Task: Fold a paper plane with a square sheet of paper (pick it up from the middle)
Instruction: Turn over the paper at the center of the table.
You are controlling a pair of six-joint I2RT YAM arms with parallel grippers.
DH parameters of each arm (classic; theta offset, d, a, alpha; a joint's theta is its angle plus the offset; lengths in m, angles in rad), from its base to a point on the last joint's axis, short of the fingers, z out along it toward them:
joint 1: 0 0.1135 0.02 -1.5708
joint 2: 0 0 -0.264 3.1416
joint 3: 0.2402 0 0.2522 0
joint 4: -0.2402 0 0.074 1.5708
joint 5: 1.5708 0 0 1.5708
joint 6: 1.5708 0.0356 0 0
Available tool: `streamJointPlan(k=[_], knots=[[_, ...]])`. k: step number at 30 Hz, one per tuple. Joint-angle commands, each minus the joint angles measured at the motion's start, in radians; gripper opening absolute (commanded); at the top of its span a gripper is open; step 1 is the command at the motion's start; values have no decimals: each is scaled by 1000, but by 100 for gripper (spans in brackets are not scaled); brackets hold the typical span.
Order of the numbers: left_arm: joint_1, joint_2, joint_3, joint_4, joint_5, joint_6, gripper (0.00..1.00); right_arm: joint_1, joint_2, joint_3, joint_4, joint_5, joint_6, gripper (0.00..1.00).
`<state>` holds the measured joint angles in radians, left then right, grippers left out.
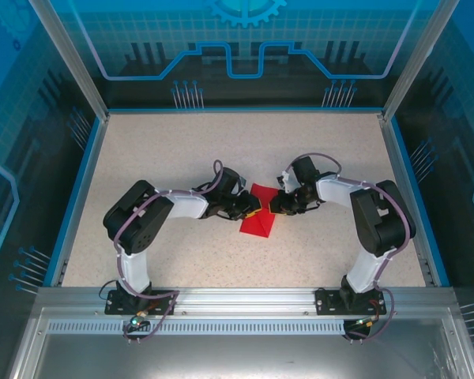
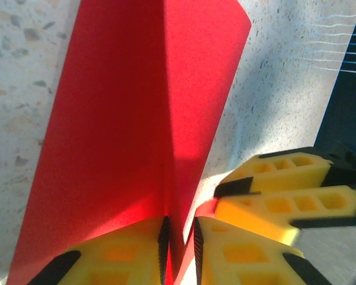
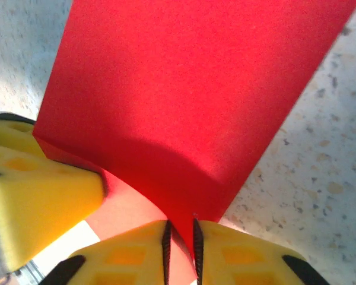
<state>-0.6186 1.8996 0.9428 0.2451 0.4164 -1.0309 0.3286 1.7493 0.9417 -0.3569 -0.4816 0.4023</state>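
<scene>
Paper (image 1: 258,221) stands tented; left gripper (image 2: 179,228) straddles its crease, right gripper (image 3: 181,231) straddles its opposite edge, nearly closed, grip unclear. Keep edges aligned while creasing.

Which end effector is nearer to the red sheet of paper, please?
Neither clearly: the left end effector straddles the red sheet of paper from its left side, the right end effector from its right; both have it between their fingers.
</scene>
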Motion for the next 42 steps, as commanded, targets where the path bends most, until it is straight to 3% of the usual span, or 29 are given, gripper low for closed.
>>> streamJointPlan(k=[1,4,9,12,16,22,28,32,36,42], knots=[[-8,19,34,-11,22,45,19,-25,-79,-17,-14,17,17,35],[-7,16,46,-41,16,77,14,-37,-155,-31,-30,63,25,53],[-7,-34,74,-146,-25,162,7,-57,-292,-35,-65,151,23,72],[-7,-100,121,-321,-102,257,6,-65,-375,-38,-76,205,27,82],[-13,-194,260,-694,-323,426,6,-72,-467,-41,-89,266,25,98],[-47,-243,476,-1088,-747,594,6,-82,-551,-57,-80,333,33,99],[-72,-174,571,-1197,-1042,635,7,-101,-567,-82,-89,356,55,99],[-108,-52,633,-1256,-1258,633,7,-109,-573,-90,-96,360,55,99],[-137,89,675,-1280,-1367,623,7,-123,-580,-98,-105,365,63,99],[-194,259,723,-1288,-1433,580,7,-147,-583,-102,-119,363,66,99]])
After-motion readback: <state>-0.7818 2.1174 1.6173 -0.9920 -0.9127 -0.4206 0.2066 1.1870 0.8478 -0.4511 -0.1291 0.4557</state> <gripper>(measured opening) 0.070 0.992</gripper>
